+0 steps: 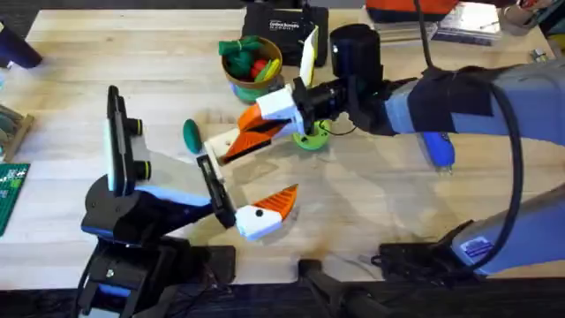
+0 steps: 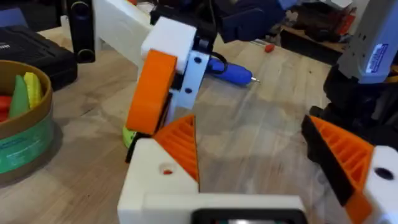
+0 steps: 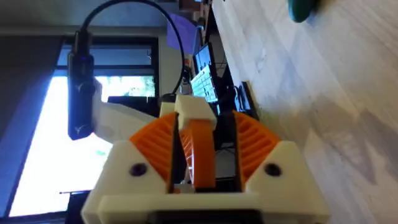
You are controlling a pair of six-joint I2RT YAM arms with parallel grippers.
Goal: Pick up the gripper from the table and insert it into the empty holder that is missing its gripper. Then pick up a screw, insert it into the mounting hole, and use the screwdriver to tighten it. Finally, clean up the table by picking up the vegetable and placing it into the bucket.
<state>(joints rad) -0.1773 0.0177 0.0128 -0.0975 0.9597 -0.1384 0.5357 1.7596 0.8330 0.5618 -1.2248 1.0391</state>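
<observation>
My right gripper (image 1: 258,124) reaches across the table (image 1: 371,203) and is shut on the small orange gripper wedge (image 3: 200,152). The wedge's ribbed face (image 2: 180,144) lies against the plain white holder (image 2: 155,183) on my left arm. I cannot tell how deep it sits. My left gripper (image 1: 278,166) stands open, and its other finger (image 2: 354,163) carries an orange pad. The blue screwdriver (image 1: 439,148) lies on the wood to the right. A dark green vegetable (image 1: 192,132) rests left of the holder (image 1: 222,144). The bucket (image 1: 231,81) stands behind, holding toy food.
A bright green disc (image 1: 311,138) sits under the right gripper's wrist. A black case (image 1: 284,19) stands at the back edge. A green circuit board (image 1: 9,190) lies at the far left. Open wood lies in front of the screwdriver.
</observation>
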